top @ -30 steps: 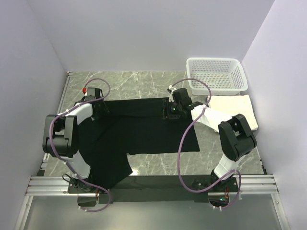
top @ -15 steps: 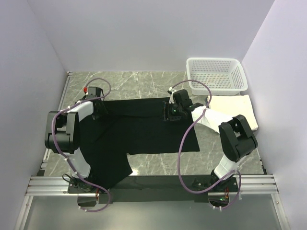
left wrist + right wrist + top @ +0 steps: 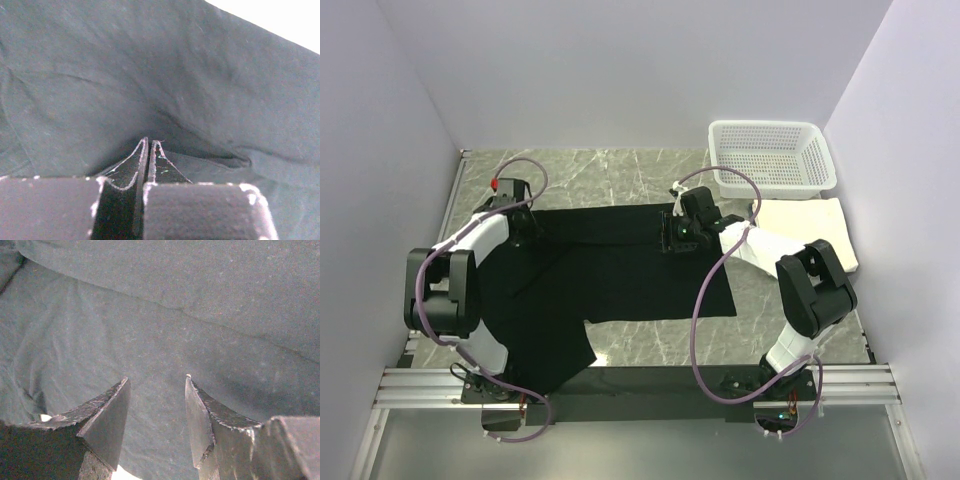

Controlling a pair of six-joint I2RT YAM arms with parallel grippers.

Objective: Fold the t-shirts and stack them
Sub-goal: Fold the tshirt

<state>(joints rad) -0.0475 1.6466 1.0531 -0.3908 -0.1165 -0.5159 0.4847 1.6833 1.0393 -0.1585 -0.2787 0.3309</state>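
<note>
The black t-shirt [image 3: 620,270] lies spread flat on the marble table, with one sleeve hanging toward the near edge. My left gripper [image 3: 527,226] is on the cloth, in from its far left corner; in the left wrist view the jaws [image 3: 149,143] are shut, with black cloth [image 3: 150,75] puckering into the tips. My right gripper [image 3: 672,236] hovers over the shirt's far right edge, and its open fingers [image 3: 157,381] have only flat black cloth [image 3: 150,315] between them. The cream-white t-shirt [image 3: 815,222] lies folded at the right, partly under the right arm.
A white mesh basket [image 3: 770,126] stands at the back right, just behind the cream-white shirt. Grey walls close in on the left, back and right. Bare marble shows behind the black shirt and at the near right.
My left gripper has closed onto the shirt's cloth, in from the far left corner, and the left arm's elbow has swung left. The right gripper stays open, almost unmoved.
</note>
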